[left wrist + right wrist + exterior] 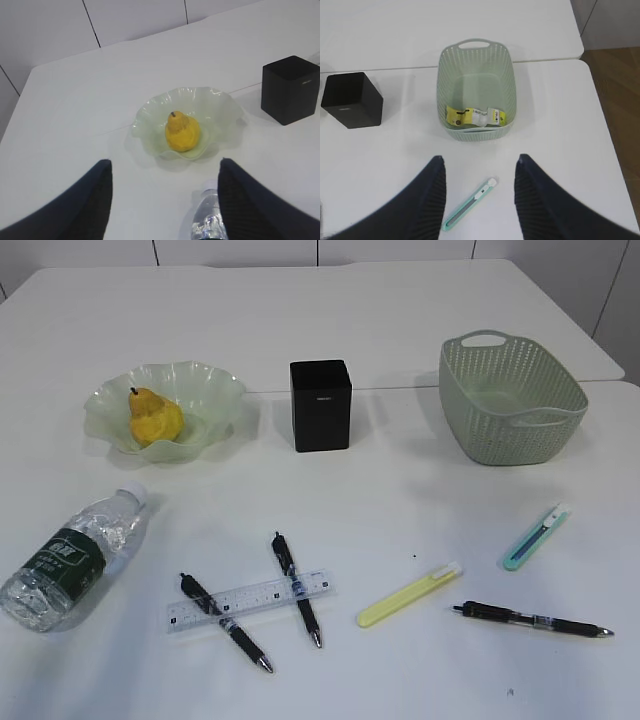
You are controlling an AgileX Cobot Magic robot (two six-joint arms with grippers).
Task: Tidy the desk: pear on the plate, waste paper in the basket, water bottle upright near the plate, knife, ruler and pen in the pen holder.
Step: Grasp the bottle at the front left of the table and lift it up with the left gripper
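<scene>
Hovering empty with fingers apart, the left end effector [162, 200] hung above the lying water bottle [72, 557], facing the pear [182, 132] in the plate [220, 107]. Less widely spread, the right end effector [479, 200] sat over a teal knife [470, 203] on the counter [400, 330], before the basket [451, 70] holding waste paper [475, 117].

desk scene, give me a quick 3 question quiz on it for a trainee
1. True or false: the pear lies on the plate.
2. Where is the waste paper? A) beside the pen holder B) in the basket C) under the ruler
3. Is the bottle upright or on its side?

Key: 1 true. 2 B. 3 on its side.
</scene>
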